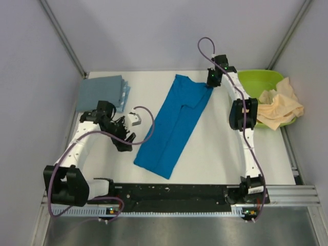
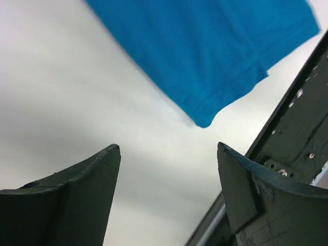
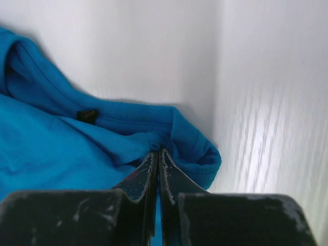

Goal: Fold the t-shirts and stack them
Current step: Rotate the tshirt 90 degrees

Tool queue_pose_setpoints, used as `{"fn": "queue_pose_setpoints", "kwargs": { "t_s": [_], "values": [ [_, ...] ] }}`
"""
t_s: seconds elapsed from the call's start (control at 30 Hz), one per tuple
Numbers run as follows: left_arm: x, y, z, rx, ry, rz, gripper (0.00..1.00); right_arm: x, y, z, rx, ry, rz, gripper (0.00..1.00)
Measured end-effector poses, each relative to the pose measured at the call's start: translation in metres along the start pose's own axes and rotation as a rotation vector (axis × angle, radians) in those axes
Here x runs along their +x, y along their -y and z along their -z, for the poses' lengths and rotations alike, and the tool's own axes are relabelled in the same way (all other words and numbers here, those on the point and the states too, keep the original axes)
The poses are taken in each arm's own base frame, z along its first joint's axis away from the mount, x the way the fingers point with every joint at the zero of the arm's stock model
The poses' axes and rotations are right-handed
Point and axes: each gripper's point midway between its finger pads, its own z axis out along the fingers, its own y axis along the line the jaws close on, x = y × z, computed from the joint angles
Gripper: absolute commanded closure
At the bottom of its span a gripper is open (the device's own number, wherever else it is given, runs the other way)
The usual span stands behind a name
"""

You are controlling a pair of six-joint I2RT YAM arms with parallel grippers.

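**Pinching the bright blue t-shirt [image 1: 177, 123] at its far corner**

It lies as a long strip slanting across the middle of the table [image 1: 220, 148], apparently ready for a crosswise fold. The right gripper [image 3: 158, 154] is clamped tight on its far collar edge. The left gripper [image 2: 169, 148] gapes wide and empty, left of the near hem.

Plain bright blue t-shirt [image 1: 177, 123] at centre frame, small black tag [image 3: 87, 115] at its collar. Dull grey-blue folded shirts [image 1: 102, 93] at upper left. Pale cream-peach shirt [image 1: 279, 107] at right, over lime-green tub [image 1: 256, 79]. White tabletop [image 1: 215, 148]. Scuffed black left pincer [image 2: 169, 174] and right pincer [image 3: 158, 161]; white arm links [image 1: 84, 141]; purple cables [image 1: 146, 128].
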Motion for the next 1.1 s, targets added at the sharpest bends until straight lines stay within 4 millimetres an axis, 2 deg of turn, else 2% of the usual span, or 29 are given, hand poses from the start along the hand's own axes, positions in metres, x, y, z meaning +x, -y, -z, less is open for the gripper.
{"fn": "queue_pose_setpoints", "kwargs": {
  "t_s": [0.07,0.1,0.17,0.23,0.3,0.33,0.37,0.4,0.43,0.5,0.57,0.63,0.73,0.77,0.83,0.9,0.97,1.0,1.07,1.1],
  "values": [
    [-0.036,0.008,-0.001,0.044,0.074,-0.085,0.22,-0.02,-0.004,-0.012,-0.031,0.064,-0.018,0.68],
    [-0.046,0.014,-0.005,0.065,0.094,-0.118,0.23,-0.026,-0.005,-0.016,-0.041,0.087,-0.03,0.55],
    [-0.058,0.027,-0.018,0.104,0.1,-0.187,0.25,-0.032,-0.007,-0.019,-0.065,0.116,-0.048,0.4],
    [-0.059,0.034,-0.033,0.126,0.081,-0.236,0.26,-0.037,-0.012,-0.019,-0.1,0.142,-0.044,0.34],
    [-0.051,0.037,-0.051,0.145,0.039,-0.272,0.25,-0.042,-0.015,-0.017,-0.118,0.162,-0.023,0.28],
    [-0.047,0.037,-0.056,0.15,0.022,-0.291,0.24,-0.044,-0.016,-0.016,-0.123,0.169,-0.01,0.23],
    [-0.042,0.035,-0.062,0.151,0.005,-0.316,0.23,-0.044,-0.016,-0.013,-0.126,0.171,0.002,0.1],
    [-0.037,0.034,-0.066,0.148,-0.011,-0.353,0.23,-0.044,-0.017,-0.009,-0.13,0.171,0.014,0.01],
    [-0.033,0.033,-0.068,0.146,-0.022,-0.391,0.23,-0.045,-0.019,-0.002,-0.139,0.171,0.033,0.01],
    [-0.026,0.032,-0.07,0.148,-0.04,-0.46,0.22,-0.05,-0.025,0.018,-0.163,0.183,0.082,0.01],
    [-0.021,0.031,-0.072,0.154,-0.055,-0.527,0.23,-0.056,-0.035,0.051,-0.193,0.207,0.141,0.01],
    [-0.017,0.032,-0.075,0.166,-0.06,-0.587,0.23,-0.061,-0.048,0.091,-0.229,0.248,0.198,0.01],
    [-0.006,0.036,-0.084,0.195,-0.068,-0.643,0.28,-0.057,-0.075,0.171,-0.316,0.386,0.298,0.01],
    [0.0,0.038,-0.087,0.204,-0.075,-0.651,0.35,-0.051,-0.086,0.199,-0.359,0.446,0.336,0.01],
    [0.009,0.04,-0.093,0.222,-0.086,-0.663,0.59,-0.03,-0.108,0.244,-0.442,0.552,0.418,0.01],
    [0.016,0.041,-0.098,0.238,-0.1,-0.665,0.72,0.001,-0.137,0.283,-0.543,0.65,0.525,0.01],
    [0.017,0.041,-0.106,0.253,-0.112,-0.677,0.77,0.037,-0.166,0.302,-0.649,0.69,0.637,0.01],
    [0.015,0.04,-0.107,0.248,-0.116,-0.683,0.78,0.06,-0.18,0.305,-0.704,0.682,0.698,0.01],
    [0.013,0.043,-0.108,0.249,-0.14,-0.697,0.8,0.103,-0.2,0.302,-0.794,0.63,0.815,0.02],
    [0.011,0.051,-0.111,0.265,-0.166,-0.718,0.78,0.127,-0.207,0.298,-0.835,0.585,0.875,0.02]
  ]
}}
